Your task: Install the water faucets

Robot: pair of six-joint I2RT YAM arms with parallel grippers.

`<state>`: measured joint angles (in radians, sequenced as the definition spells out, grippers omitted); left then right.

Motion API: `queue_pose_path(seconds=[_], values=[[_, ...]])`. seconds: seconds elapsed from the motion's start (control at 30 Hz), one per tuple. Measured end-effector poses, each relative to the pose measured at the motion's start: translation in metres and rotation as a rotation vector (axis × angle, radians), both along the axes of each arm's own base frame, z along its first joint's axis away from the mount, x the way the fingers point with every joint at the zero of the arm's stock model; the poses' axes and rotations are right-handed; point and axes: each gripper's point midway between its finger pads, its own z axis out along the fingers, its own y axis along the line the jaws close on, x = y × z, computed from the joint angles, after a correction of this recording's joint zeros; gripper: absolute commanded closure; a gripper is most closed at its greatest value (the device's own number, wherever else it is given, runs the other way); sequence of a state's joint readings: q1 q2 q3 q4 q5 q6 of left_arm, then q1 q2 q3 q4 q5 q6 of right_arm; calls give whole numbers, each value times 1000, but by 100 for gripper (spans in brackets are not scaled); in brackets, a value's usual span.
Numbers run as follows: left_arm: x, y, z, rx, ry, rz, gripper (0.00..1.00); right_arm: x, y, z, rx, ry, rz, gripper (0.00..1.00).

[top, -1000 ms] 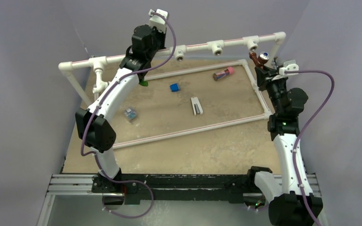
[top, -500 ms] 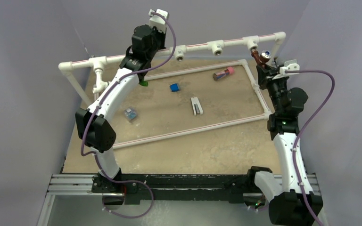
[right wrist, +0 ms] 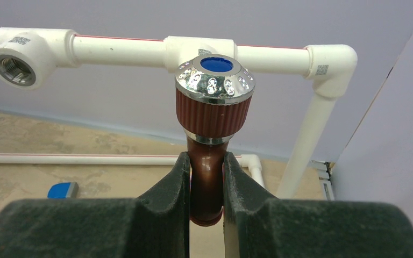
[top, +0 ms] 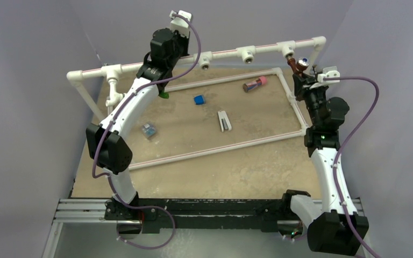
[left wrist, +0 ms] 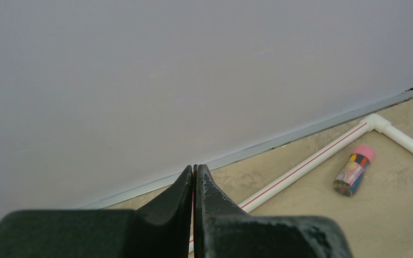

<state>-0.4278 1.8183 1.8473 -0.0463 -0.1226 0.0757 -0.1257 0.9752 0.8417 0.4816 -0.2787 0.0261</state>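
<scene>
**A:** Question: where's the brown faucet (right wrist: 214, 102)?

**B:** Clamped in the right end effector (right wrist: 207, 161). The stem is upright between the fingers with the knob on top, just in front of the rail's last tee (right wrist: 183, 45).

**A:** Threaded in?

**B:** Can't tell, the thread is hidden. I'd guess the push goes straight away from that arm, into the tee.

**A:** And the left?

**B:** The left end effector (left wrist: 194, 177) is clenched on nothing, up by the back wall and well apart from that tee. A green faucet (top: 164, 95) lies on the table (top: 236, 172).

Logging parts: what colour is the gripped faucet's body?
The faucet is reddish-brown; right wrist view shows it best.
</scene>
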Motion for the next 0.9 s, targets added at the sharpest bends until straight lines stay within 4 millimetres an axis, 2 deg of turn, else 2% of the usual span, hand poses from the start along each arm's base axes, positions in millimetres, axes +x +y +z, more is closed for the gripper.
queue_pose_path(seconds=[0.37, 0.9], values=[[0, 0, 0, 0, 0, 0, 100, 2, 0, 12, -4, -39, 2, 100], [0, 1, 0, 1, 0, 2, 100, 4, 2, 11, -10, -38, 21, 100]])
